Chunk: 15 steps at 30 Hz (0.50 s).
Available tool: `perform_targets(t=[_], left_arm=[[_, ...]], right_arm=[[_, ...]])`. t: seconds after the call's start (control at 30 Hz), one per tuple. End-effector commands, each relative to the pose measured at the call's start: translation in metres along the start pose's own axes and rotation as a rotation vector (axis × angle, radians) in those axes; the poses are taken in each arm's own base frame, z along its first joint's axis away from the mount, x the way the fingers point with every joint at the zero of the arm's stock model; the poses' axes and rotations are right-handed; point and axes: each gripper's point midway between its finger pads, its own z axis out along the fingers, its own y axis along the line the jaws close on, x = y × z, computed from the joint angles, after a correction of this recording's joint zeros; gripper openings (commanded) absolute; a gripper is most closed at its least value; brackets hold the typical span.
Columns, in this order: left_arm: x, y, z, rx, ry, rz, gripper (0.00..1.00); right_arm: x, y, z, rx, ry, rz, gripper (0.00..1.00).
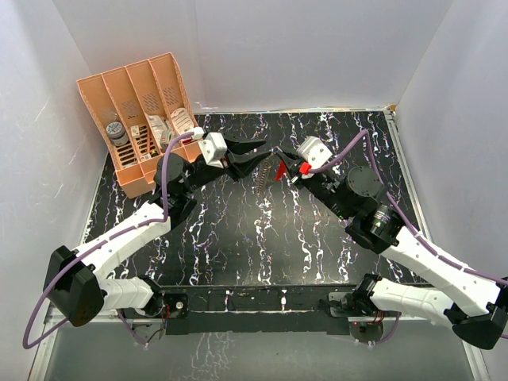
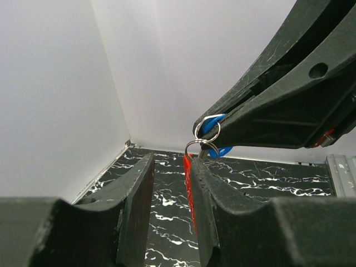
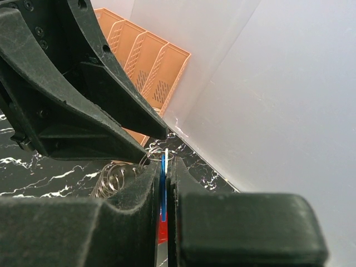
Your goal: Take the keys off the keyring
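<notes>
The left gripper [image 2: 171,167] holds its jaws apart, and the black marbled surface [image 2: 167,214] shows in the gap. The right gripper [image 2: 211,137] reaches in from the upper right, its jaws closed on the blue heads of the keys [image 2: 211,125]. Thin silvery rings hang at its tip. The red fob of the keyring [image 2: 188,181] hangs just beside the inner face of one left finger.

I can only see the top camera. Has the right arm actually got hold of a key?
Observer: Yes. On the right wrist camera, the right fingers are shut on a blue key, seen edge-on.
Operator: And the left side?
Observer: The left fingers are open; the red fob hangs in the gap, close beside one finger.
Operator: Any ring showing?
Observer: Two silvery rings sit at the key's head, by the right fingertips.
</notes>
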Motion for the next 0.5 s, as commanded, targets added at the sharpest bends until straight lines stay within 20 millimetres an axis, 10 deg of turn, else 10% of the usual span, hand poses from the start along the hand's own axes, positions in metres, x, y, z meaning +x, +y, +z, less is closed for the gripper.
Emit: perform_targets(t=[0.0, 0.47], left_arm=[[-0.0402, -0.0030, 0.0021, 0.020, -0.105, 0.044, 0.30], [-0.0427, -0.0031, 0.0066, 0.031, -0.125, 0.030, 0.29]], right_arm=[[-0.0428, -0.0148, -0.0034, 0.038, -0.125, 0.021, 0.00], [-0.0440, -0.0143, -0.0037, 0.034, -0.130, 0.022, 0.00]])
